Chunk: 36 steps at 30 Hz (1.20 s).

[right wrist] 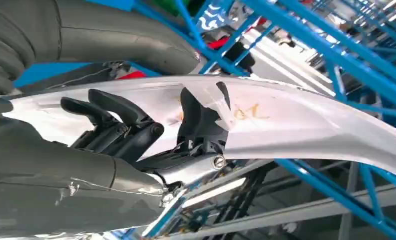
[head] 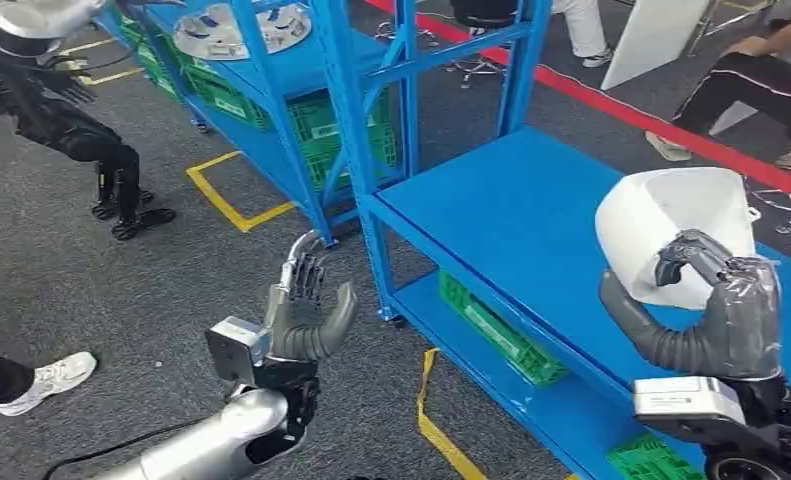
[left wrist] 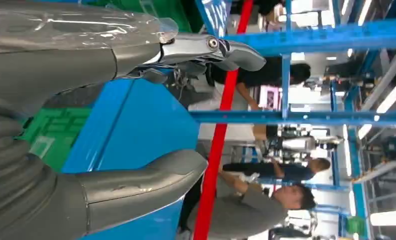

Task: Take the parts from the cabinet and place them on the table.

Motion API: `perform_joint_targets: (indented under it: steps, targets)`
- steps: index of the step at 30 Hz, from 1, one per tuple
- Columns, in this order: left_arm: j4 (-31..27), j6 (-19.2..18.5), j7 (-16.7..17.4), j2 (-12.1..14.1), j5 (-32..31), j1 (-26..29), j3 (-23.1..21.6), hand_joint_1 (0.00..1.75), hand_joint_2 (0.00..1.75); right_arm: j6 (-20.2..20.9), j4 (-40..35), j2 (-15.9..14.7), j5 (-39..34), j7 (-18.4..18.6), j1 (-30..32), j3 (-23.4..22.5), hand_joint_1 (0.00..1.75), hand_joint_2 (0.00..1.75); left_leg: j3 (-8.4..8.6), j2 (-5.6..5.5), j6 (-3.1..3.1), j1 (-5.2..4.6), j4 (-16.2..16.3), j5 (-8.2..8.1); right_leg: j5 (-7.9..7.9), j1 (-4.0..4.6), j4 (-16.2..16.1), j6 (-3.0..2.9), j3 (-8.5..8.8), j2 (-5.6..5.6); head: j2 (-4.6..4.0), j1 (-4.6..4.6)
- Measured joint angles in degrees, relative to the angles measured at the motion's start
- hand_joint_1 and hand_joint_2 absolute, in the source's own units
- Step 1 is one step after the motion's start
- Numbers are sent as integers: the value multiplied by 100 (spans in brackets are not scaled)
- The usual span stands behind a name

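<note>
My right hand (head: 716, 305) grips a white curved plastic part (head: 676, 225) and holds it above the blue shelf (head: 516, 215) at the right. In the right wrist view the part (right wrist: 296, 125) arches across, with my thumb (right wrist: 110, 35) on one side and dark fingers (right wrist: 115, 115) on the other. My left hand (head: 306, 310) hangs raised over the grey floor left of the rack, fingers spread and holding nothing. The left wrist view shows its thumb (left wrist: 135, 185) and fingers (left wrist: 206, 50) apart. Another round silver part (head: 241, 28) lies on a shelf at the back.
Blue rack posts (head: 356, 130) stand between my hands. Green crates (head: 501, 335) sit on the lower shelves. A dark robot (head: 71, 120) stands at the far left. People sit beyond a red barrier tape (head: 631, 112). A shoe (head: 46, 380) shows at the left edge.
</note>
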Motion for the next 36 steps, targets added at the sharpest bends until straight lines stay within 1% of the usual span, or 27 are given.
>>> perform_joint_targets:
  steps: [4,5,6,7,9,10,11,12,13,14,15,16,19,20,21,22,24,25,26,27,28,29,30,31,34,35,36]
  targets:
    - [0,-35,0,-2,13,-7,0,0,175,-6,-4,0,2,18,-4,0,175,175,-8,-285,24,0,-64,39,-48,23,-49,73,70,-258,0,4]
    - [0,-44,0,-15,15,4,0,0,175,-9,-7,0,2,22,-5,-7,175,175,57,-330,31,86,-133,79,-115,-14,-1,113,19,-84,0,9]
    - [0,-44,-2,-15,15,-16,0,0,175,-17,-9,0,2,22,-4,-11,175,175,75,-397,49,94,-155,77,-265,-15,222,120,-46,203,0,26]
    - [2,-48,0,-26,15,-25,0,0,175,-18,-9,0,2,24,-3,-11,175,175,78,-457,69,101,-154,85,-489,-29,657,133,-242,345,0,66]
    - [2,-55,0,-46,20,-21,0,0,175,-17,-9,0,2,33,37,-9,175,175,77,-593,76,103,-151,80,-853,-41,1610,170,-725,434,0,89]
    - [6,-57,2,-50,24,-18,0,0,175,-17,-9,0,2,35,65,-7,175,175,81,-686,74,105,-146,78,-882,-56,1897,190,-894,438,0,92]
    - [11,-55,2,-52,26,-18,0,0,175,-17,-7,0,2,48,84,-9,175,175,91,-780,70,115,-143,76,-728,-72,1824,205,-899,439,0,92]
    - [15,-55,2,-52,28,-19,0,0,175,-17,-7,0,2,48,85,-9,175,175,99,-874,56,128,-131,68,-455,-91,1477,217,-777,452,0,92]
    - [15,-55,2,-59,28,-19,0,0,175,-17,-7,0,2,46,82,-9,175,175,108,-956,33,142,-107,53,-150,-117,980,231,-574,499,0,92]
    - [15,-55,2,-66,28,-20,-2,0,175,-17,-7,0,2,46,82,-13,175,175,114,-1033,-1,157,-72,29,135,-157,455,250,-356,656,0,96]
    - [17,-55,2,-63,28,-23,0,0,175,-18,-4,-2,2,44,87,-11,175,175,90,-1093,-29,167,-49,13,129,-215,198,262,-246,1000,0,114]
    - [17,-55,4,-66,31,-33,-2,0,175,-18,-7,-4,2,44,86,-13,175,175,33,-1179,-67,145,25,17,87,-218,22,241,-170,1040,0,129]
    - [20,-55,2,-63,31,-14,-2,0,175,-15,-7,-2,2,42,74,-7,175,175,-34,-1389,-195,194,-37,102,117,-149,64,143,-156,856,0,98]
    - [17,-55,2,-55,28,-14,-2,0,175,-15,-7,-2,4,42,73,-9,175,175,-49,-1361,-200,205,-15,69,140,-208,7,93,-108,764,0,107]
    - [17,-55,0,-52,26,-23,-2,0,175,-13,-7,-2,2,46,76,-13,175,175,-122,-985,-223,160,164,-41,146,-187,-15,57,-80,686,0,77]
    - [17,-55,2,-52,26,-45,-2,0,175,-20,-9,-2,4,39,76,-13,175,175,-333,-768,-248,166,559,-246,145,-170,-22,13,-79,601,0,19]
    - [20,-55,2,-55,28,-41,-2,0,175,-15,-7,-2,4,37,86,-9,175,175,-849,-609,-287,190,1530,-622,128,-127,-21,-14,-83,426,0,9]
    - [26,-55,2,-55,31,-34,-2,0,175,-15,-7,-2,4,42,85,-11,175,175,-1011,-582,-298,196,1813,-683,122,-117,-21,-22,-85,345,0,7]
    - [31,-55,2,-55,31,-28,-2,0,175,-15,-7,-2,2,44,84,-11,175,175,-1036,-567,-300,201,1838,-626,118,-110,-21,-26,-83,268,0,4]
    - [31,-55,2,-50,31,-28,-2,0,175,-15,-7,-2,4,39,84,-9,175,175,-909,-557,-290,201,1590,-455,108,-103,-21,-27,-77,191,0,-2]
    - [31,-55,2,-46,31,-29,-4,0,175,-15,-7,-2,4,42,83,-9,175,175,-656,-531,-267,197,1117,-219,96,-98,-21,-16,-64,116,0,-18]
    - [31,-55,2,-46,31,-31,-4,0,175,-15,-7,-2,4,42,80,-9,175,175,-309,-418,-225,180,508,22,78,-96,-21,-4,-41,42,0,-24]
    - [31,-55,2,-48,31,-39,-4,0,175,-15,-7,-2,2,42,75,-11,175,175,-57,-126,-183,144,85,94,62,-80,-21,20,-19,-4,0,-31]
    - [31,-55,2,-48,31,-56,-2,0,175,-15,-7,-2,4,39,77,-11,175,175,-29,-81,-163,78,-7,60,29,-37,-13,57,-25,-48,0,-39]
    - [31,-55,0,-44,24,-53,-4,0,175,-9,-7,-2,4,39,69,-11,175,175,-41,-328,-91,45,-24,52,-2,-54,-62,133,50,-228,0,4]
    - [28,-55,0,-42,22,-56,-2,0,175,-9,-9,-2,4,41,61,-11,175,175,29,-399,-37,116,-97,91,-44,-76,-44,188,66,-215,0,4]
    - [28,-55,-2,-44,17,-57,-2,0,175,-7,-9,-2,2,39,60,-11,175,175,58,-444,-26,121,-124,90,-141,-89,68,205,19,53,0,24]
